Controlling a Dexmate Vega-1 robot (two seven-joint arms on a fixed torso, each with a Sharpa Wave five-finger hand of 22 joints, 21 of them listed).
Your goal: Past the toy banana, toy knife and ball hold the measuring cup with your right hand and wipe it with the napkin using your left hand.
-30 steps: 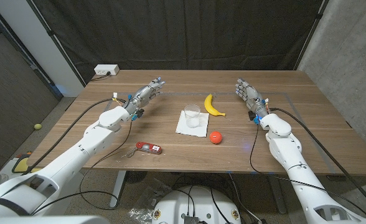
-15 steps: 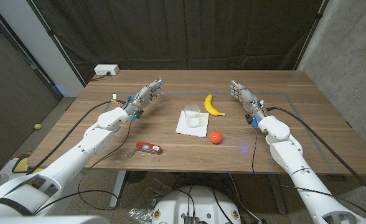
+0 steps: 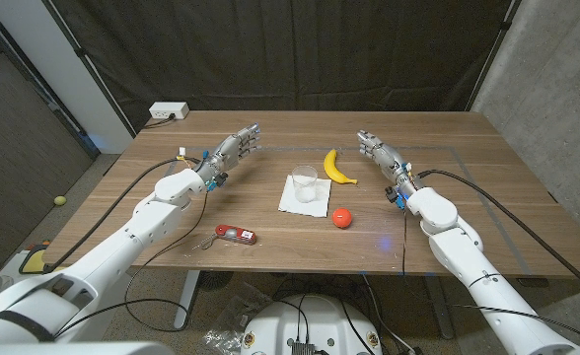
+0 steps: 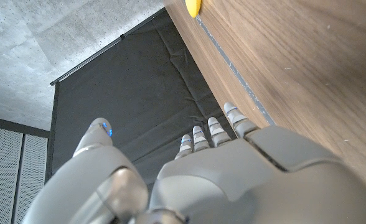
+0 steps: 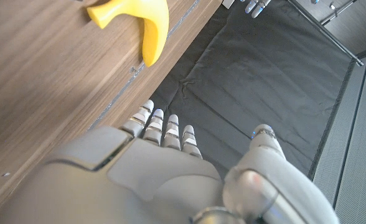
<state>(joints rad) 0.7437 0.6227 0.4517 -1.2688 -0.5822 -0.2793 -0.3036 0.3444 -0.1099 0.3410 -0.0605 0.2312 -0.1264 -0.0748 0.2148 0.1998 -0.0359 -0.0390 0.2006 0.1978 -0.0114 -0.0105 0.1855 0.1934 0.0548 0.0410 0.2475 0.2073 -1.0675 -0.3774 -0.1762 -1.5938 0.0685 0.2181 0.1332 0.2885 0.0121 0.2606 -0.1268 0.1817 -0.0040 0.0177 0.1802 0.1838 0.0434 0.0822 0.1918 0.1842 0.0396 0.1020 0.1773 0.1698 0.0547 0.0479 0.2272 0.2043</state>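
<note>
A clear measuring cup (image 3: 305,180) stands on a white napkin (image 3: 303,195) at the table's middle. The yellow toy banana (image 3: 338,168) lies just right of it, also seen as the banana (image 5: 135,17) in the right wrist view. The red ball (image 3: 341,218) sits nearer the front, and the red toy knife (image 3: 236,235) lies front left. My right hand (image 3: 381,155) hovers open right of the banana, fingers stretched out. Left of the cup, my left hand (image 3: 233,149) is open too, holding nothing.
A white power strip (image 3: 169,111) sits at the table's far left corner. Cables run from both wrists across the wooden table (image 3: 487,173). A black curtain hangs behind the table. The banana's tip (image 4: 192,6) shows in the left wrist view.
My right hand has drifted left toward the banana. The left hand and the objects have stayed where they were.
</note>
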